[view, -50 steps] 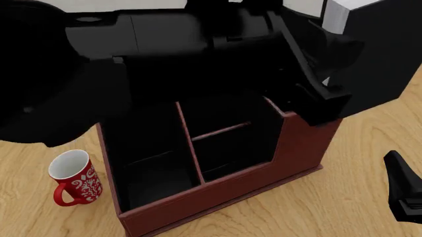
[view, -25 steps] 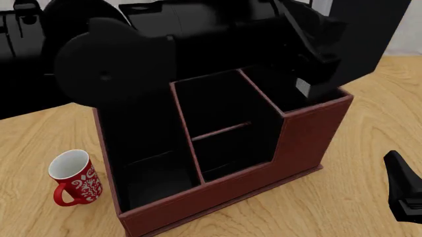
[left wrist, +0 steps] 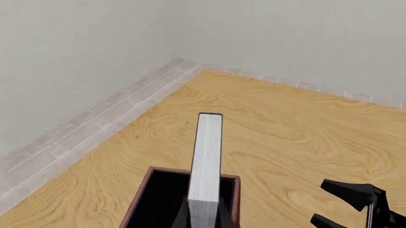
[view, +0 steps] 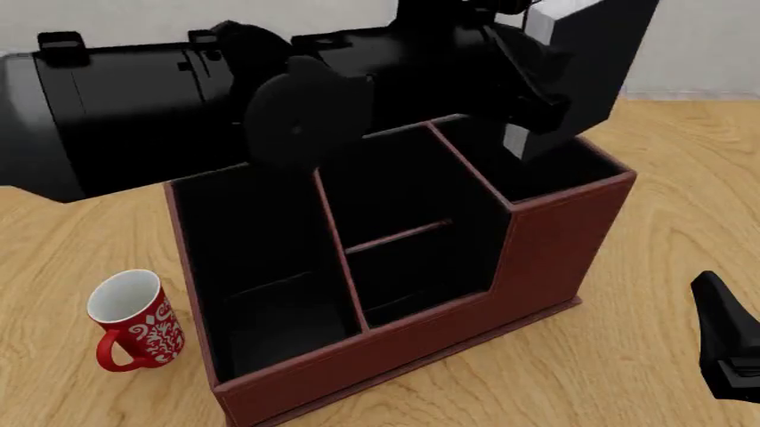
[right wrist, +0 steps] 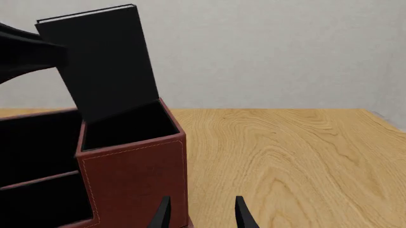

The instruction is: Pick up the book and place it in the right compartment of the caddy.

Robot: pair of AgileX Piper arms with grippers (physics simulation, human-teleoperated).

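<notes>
Book (right wrist: 104,61) in left claw (view: 535,98), above caddy (view: 535,258)

Leather-look caddy (view: 540,258), matt blk book (right wrist: 104,61)

Left arm (view: 178,98) extended across from the left, raised, its gripper (view: 529,89) clamped on the book (view: 588,53); right gripper (right wrist: 201,213) low, fingers parted

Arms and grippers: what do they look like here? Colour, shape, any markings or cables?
Both are plain black, almost unshaded. The left arm is a bulky run of cylindrical links with a round disc-shaped joint housing and small lugs on top. The left gripper has flat, angular fingers. The right gripper ends in two thin, tapered black fingers; the front view shows only a wedge-shaped tip. No cables or markings visible.
</notes>
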